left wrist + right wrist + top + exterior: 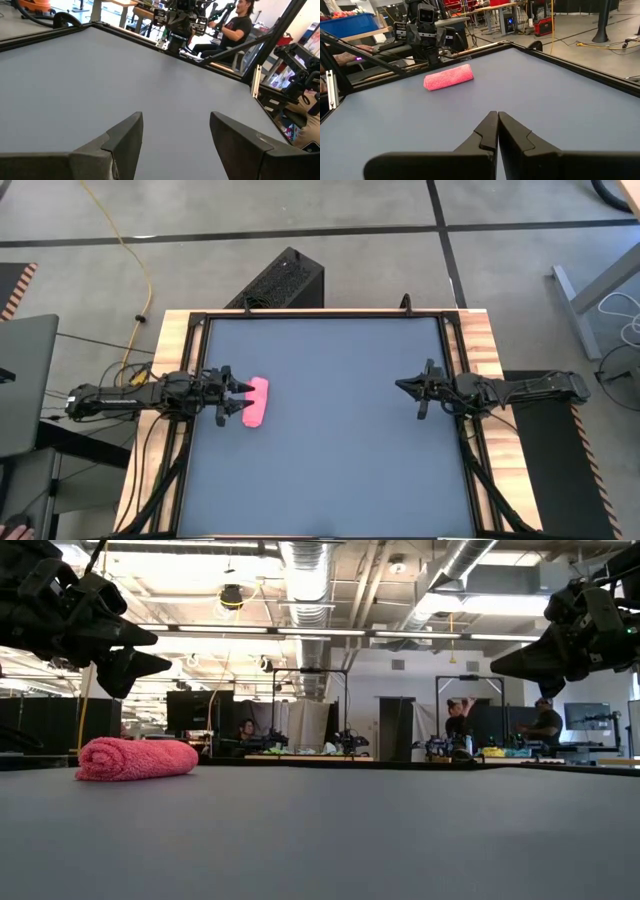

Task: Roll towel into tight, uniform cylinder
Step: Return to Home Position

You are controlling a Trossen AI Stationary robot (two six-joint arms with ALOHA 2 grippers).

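The bright pink towel (256,402) lies rolled into a short cylinder on the dark grey tabletop near its left edge, resting on its long side; it also shows in the low view (137,759) and the right wrist view (448,77). My left gripper (241,400) hangs open above the table just left of the roll, clear of it; its wrist view (175,140) shows only bare table between the fingers. My right gripper (408,388) is shut and empty at the table's right side, raised above the surface (497,131).
A black frame (325,313) with wooden borders runs round the tabletop. Bare grey surface (340,430) stretches between the two grippers. People sit and stand at benches in the room beyond the table (545,730).
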